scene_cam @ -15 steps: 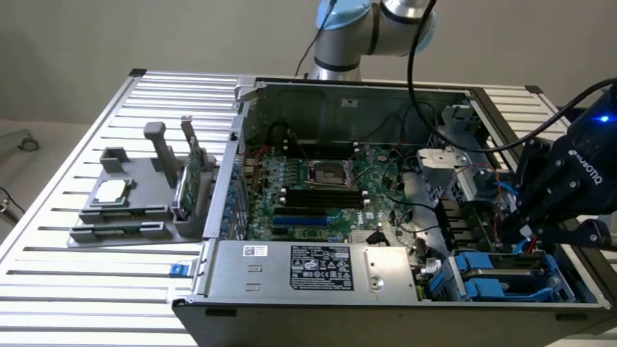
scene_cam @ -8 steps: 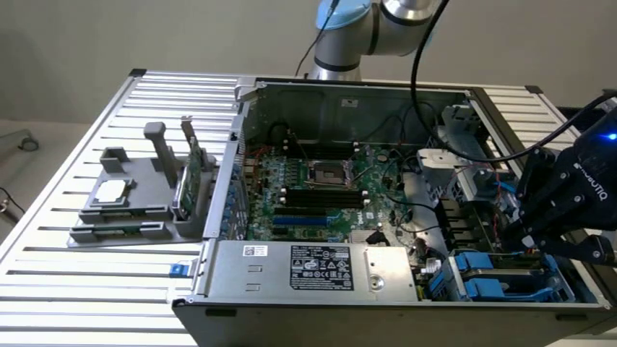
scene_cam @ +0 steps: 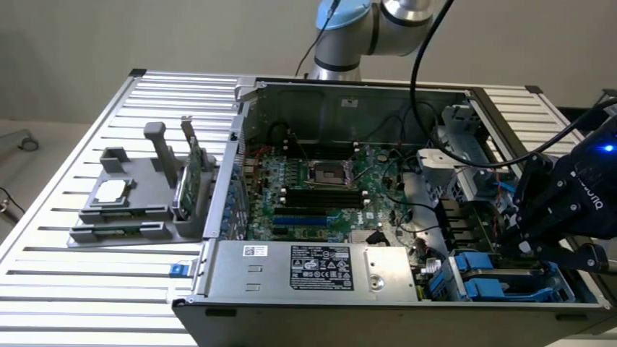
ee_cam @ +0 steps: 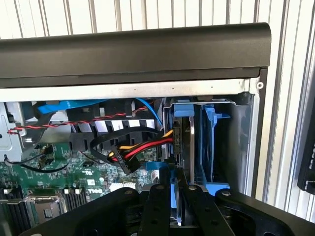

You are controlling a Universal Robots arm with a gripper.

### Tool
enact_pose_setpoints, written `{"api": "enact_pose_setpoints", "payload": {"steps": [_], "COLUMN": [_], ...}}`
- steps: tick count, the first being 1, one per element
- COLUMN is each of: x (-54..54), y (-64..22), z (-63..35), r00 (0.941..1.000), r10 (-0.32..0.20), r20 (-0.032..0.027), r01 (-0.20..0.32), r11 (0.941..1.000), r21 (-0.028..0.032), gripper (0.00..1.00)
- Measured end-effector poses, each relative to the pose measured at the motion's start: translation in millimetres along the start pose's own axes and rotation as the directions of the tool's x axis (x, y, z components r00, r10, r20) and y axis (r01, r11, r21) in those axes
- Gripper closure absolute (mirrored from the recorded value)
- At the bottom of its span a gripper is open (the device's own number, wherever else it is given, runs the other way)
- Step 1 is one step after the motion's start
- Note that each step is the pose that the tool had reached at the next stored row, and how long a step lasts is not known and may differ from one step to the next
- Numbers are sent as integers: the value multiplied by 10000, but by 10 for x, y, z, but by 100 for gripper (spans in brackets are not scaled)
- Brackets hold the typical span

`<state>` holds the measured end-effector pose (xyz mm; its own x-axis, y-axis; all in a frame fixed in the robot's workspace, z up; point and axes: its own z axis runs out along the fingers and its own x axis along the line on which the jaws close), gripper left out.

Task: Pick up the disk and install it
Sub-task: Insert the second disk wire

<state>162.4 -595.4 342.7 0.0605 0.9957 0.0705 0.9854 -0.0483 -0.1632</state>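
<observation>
The claw hangs over the drive bay corner of the open computer case, its two black fingers drawn close together and pinching the top edge of the disk. The disk stands on edge inside the blue drive cage, framed by blue carrier rails, at the case's corner on the exterior view's right and nearest that camera. Just beside the disk, a bundle of red, yellow and black power wires runs to a black connector at the disk's side. Further into the case lies the green motherboard, with the grey power supply along the case's near wall. Outside the case, toward the exterior view's left, a grey parts holder rests on the slatted worktop, carrying a small flat silver square piece and an upright green circuit card.
</observation>
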Motion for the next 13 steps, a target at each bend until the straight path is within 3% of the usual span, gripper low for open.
{"api": "enact_pose_setpoints", "payload": {"steps": [6,13], "x": [-5,-10], "y": [16,28], "z": [10,19], "r00": [10000,9999], "r10": [-15,-18], "r20": [-89,-116], "r01": [15,19], "r11": [10000,10000], "r21": [5,7], "gripper": [84,84]}}
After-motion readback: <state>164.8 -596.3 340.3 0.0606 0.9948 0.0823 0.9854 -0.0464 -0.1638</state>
